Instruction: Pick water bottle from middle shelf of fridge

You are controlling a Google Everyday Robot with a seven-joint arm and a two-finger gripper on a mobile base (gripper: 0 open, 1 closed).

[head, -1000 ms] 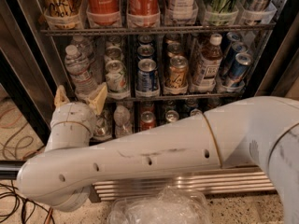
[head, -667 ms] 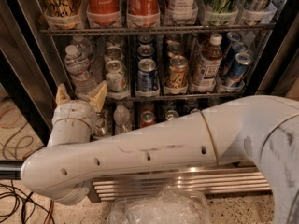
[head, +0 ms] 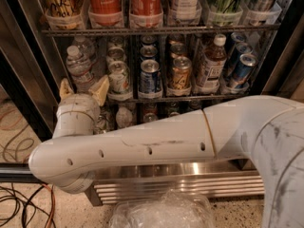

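Observation:
The water bottle [head: 78, 66], clear ribbed plastic with a white cap, stands at the left end of the middle shelf [head: 156, 99] of the fridge [head: 28, 75]. A second clear bottle stands right behind it. My gripper [head: 81, 90] is just in front of and below the bottle. Its two tan fingers [head: 100, 89] are spread apart and point forward on either side of the bottle's base. They hold nothing. My white arm [head: 156, 144] crosses the view from the right and hides much of the lower shelf.
Cans [head: 150, 77] and an amber-drink bottle [head: 211, 63] fill the rest of the middle shelf. Tall red cola cans [head: 105, 1] stand on the rack above. The steel base grille [head: 190, 184] is below, cables [head: 19, 141] lie on the floor at the left, and crumpled clear plastic [head: 161, 213] lies at the bottom.
My gripper has moved a little toward the water bottle's base. The fingers stay spread. The bottles and cans have not moved.

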